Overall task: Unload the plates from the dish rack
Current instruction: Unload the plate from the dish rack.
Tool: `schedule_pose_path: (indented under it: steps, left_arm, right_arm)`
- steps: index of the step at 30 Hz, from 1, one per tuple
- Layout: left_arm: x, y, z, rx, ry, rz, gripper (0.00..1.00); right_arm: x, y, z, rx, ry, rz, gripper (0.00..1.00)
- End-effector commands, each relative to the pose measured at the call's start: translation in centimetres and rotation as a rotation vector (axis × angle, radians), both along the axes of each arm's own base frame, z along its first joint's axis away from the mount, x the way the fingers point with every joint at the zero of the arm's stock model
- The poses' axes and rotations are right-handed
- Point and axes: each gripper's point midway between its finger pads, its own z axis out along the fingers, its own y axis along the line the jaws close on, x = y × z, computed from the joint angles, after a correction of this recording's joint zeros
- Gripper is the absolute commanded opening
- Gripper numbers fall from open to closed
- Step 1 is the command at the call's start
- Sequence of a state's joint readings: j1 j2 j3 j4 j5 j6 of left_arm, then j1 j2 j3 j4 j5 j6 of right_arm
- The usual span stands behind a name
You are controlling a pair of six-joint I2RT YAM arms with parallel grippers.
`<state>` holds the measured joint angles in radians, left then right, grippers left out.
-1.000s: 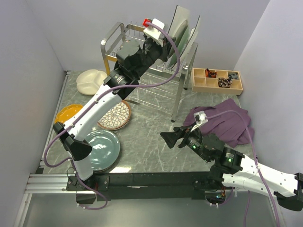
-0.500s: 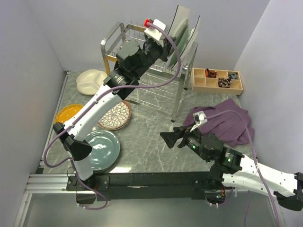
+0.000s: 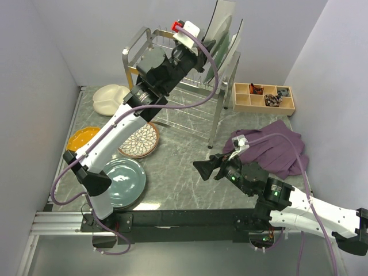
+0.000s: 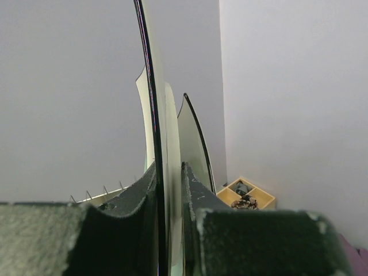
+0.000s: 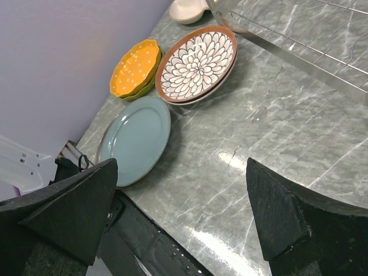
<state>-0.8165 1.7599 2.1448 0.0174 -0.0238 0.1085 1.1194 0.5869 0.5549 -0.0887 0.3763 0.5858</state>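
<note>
The dish rack point(image 3: 172, 75) stands at the back. Several upright plates remain in it on the right. My left gripper point(image 3: 201, 50) is shut on the near edge of the front one, a dark-rimmed pale plate point(image 3: 221, 26). In the left wrist view that plate point(image 4: 164, 115) stands edge-on between my fingers point(image 4: 198, 198), with more plates behind it. On the table lie a cream divided plate point(image 3: 110, 96), an orange dotted plate point(image 3: 83, 137), a brown petal plate point(image 3: 140, 140) and a grey-blue plate point(image 3: 122, 181). My right gripper point(image 3: 204, 168) is open and empty above the table.
A wooden compartment tray point(image 3: 263, 96) sits right of the rack. A purple cloth point(image 3: 270, 146) lies at the right. The right wrist view shows the grey-blue plate point(image 5: 135, 138), the orange plate point(image 5: 136, 66) stacked on a greenish one, and the rack's lower bar point(image 5: 276, 46).
My left gripper has risen a little with the dark-rimmed plate, whose top edge now reaches the frame's top. The right arm has barely moved.
</note>
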Motion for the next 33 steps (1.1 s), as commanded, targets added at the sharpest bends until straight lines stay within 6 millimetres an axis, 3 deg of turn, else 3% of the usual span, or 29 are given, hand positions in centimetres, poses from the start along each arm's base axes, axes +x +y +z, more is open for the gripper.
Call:
schedule_pose_path:
  steps: [1, 8, 19, 33]
  left_arm:
    - [-7.9, 5.7, 12.7, -0.255, -0.321, -0.049, 0.01]
    - [-7.3, 5.4, 10.6, -0.163, -0.351, -0.001, 0.01]
    - [-8.2, 4.9, 9.9, 0.012, -0.465, 0.048, 0.01]
    - [-9.1, 7.5, 8.4, 0.165, -0.527, 0.169, 0.01]
  right_arm:
    - [0.2, 0.1, 2.2, 0.063, -0.039, -0.006, 0.98]
    - [0.2, -0.1, 2.2, 0.061, -0.041, -0.012, 0.98]
    - [0.3, 0.2, 1.9, 0.050, -0.037, -0.013, 0.98]
    - [0.7, 0.2, 1.7, 0.033, -0.034, -0.027, 0.98]
